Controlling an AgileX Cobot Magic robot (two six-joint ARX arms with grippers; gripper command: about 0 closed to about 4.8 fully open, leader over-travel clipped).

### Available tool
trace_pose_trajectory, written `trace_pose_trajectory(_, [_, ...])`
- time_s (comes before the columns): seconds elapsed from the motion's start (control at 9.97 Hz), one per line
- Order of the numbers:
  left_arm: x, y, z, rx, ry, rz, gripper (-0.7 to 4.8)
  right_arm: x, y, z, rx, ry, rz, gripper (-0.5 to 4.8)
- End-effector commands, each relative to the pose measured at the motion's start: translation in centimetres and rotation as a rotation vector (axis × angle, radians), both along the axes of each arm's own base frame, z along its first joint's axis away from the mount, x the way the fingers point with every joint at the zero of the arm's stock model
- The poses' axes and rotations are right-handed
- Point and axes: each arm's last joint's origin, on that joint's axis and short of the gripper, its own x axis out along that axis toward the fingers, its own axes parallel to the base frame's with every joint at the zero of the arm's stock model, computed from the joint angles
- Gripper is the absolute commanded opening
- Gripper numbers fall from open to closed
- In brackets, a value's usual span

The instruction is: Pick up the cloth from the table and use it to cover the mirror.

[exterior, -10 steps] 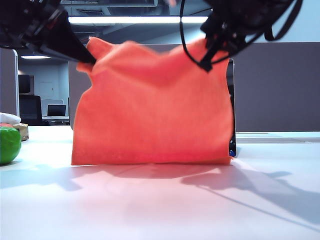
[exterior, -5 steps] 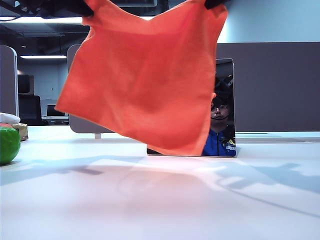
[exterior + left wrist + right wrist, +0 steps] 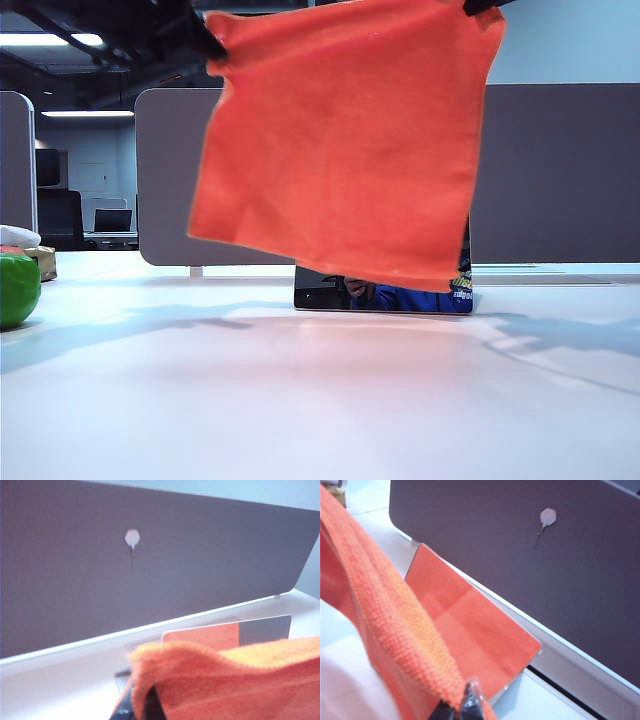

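The orange cloth [image 3: 345, 150] hangs spread in the air, held by its two top corners. My left gripper [image 3: 208, 42] is shut on the top left corner and my right gripper [image 3: 478, 6] on the top right one. The mirror [image 3: 385, 296] stands on the white table [image 3: 320, 400] behind the cloth, with only its lower strip and right edge showing. In the left wrist view the cloth [image 3: 240, 680] bunches over the left gripper [image 3: 137, 709], above the mirror [image 3: 225, 635]. In the right wrist view the cloth's edge [image 3: 385, 615] runs into the right gripper [image 3: 456, 707], above the mirror [image 3: 470, 625].
A grey-brown partition panel [image 3: 560, 180] stands along the table's back edge, close behind the mirror. A green round object [image 3: 15, 290] sits at the far left with a small box behind it.
The cloth has been lifted off the table and carried up and to the right. Its lower edge now hangs in front of the mirror, whose bottom strip shows below it.
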Motion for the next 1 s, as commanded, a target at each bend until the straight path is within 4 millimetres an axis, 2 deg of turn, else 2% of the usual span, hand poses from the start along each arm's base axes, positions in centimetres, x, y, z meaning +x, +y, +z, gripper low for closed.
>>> trace_pose_trajectory(0.1, [2.0,-1.0,0.1,-0.036,0.014,-0.003,-0.06,0.3,-0.2,0.6,-0.026,-0.065,-0.022,-0.05])
trace_pose_trajectory(0.3, [3.9,-2.2,-0.1,-0.038,0.027,-0.017,-0.06,1.1,-0.7,0.3,-0.041,-0.071,-0.087,-0.05])
trace_pose_trajectory(0.4, [4.1,-2.3,-0.2,-0.038,0.028,-0.016,-0.05,1.3,-0.9,0.3,-0.040,-0.074,-0.096,-0.05])
trace_pose_trajectory(0.6, [5.0,-3.3,-1.6,-0.008,0.044,-0.017,-0.05,2.9,-1.8,-0.5,-0.050,-0.064,-0.171,-0.05])
trace_pose_trajectory(1.0, [7.6,-4.3,-1.7,-0.011,0.019,-0.006,-0.05,5.3,-1.2,-0.5,-0.045,-0.076,-0.169,-0.05])
